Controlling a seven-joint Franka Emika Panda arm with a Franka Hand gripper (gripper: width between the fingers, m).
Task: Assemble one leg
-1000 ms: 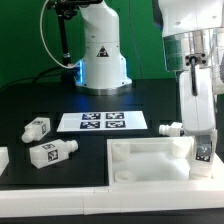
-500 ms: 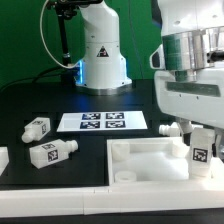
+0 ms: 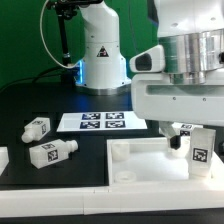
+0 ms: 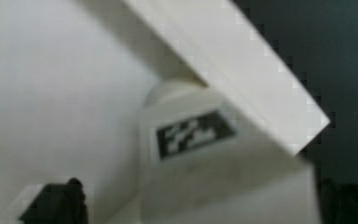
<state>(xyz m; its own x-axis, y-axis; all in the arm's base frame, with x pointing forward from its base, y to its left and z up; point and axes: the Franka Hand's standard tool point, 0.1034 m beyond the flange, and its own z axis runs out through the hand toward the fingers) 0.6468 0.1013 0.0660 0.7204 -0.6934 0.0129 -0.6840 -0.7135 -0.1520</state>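
Matt white plastic leg (image 3: pixel 199 150), smooth black table (image 3: pixel 60 185)

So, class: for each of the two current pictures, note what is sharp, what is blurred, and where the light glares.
Exterior view: the marker board and the two loose legs are sharp, while the arm's white housing is bright and partly cropped. Wrist view: soft and blurred throughout; the leg fills much of the frame and its tag is smeared.

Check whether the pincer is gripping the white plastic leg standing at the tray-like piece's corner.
No. In the exterior view a dark fingertip of the open pincer shows beside the white plastic leg; the wrist view shows the leg between dark fingertips, with no plain contact.
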